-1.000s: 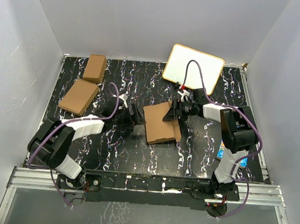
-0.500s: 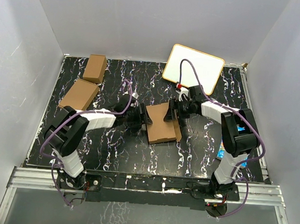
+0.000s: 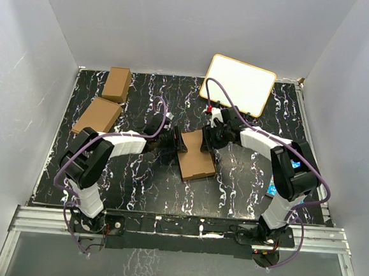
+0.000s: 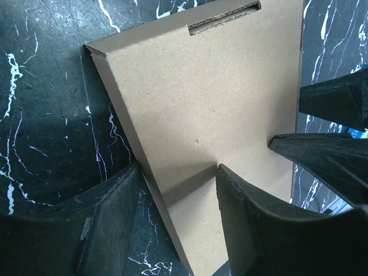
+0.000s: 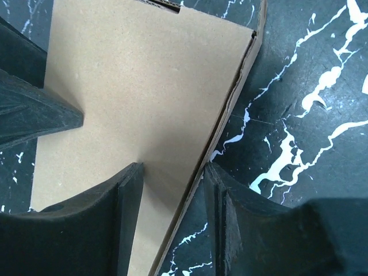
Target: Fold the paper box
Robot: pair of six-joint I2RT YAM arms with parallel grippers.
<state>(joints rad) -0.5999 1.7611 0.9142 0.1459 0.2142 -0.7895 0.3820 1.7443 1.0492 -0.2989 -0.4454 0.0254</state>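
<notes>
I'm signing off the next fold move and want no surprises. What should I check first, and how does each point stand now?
1. The left tool straddles one edge of the paper box: ok.
2. The right tool straddles the opposite edge: ok.
3. Tools clamped on cardboard: not ok, jaws stand open.
4. The top panel lies flat: ok.
5. The slot filled and locked: cannot tell.
6. The spare cartons apart from the box: ok.

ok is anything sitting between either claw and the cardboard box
Nothing visible. The left claw straddles the left edge of the plain brown cardboard mailer box, the right claw its right edge. The smaller brown carton and the flatter brown carton sit apart at the far left.
</notes>
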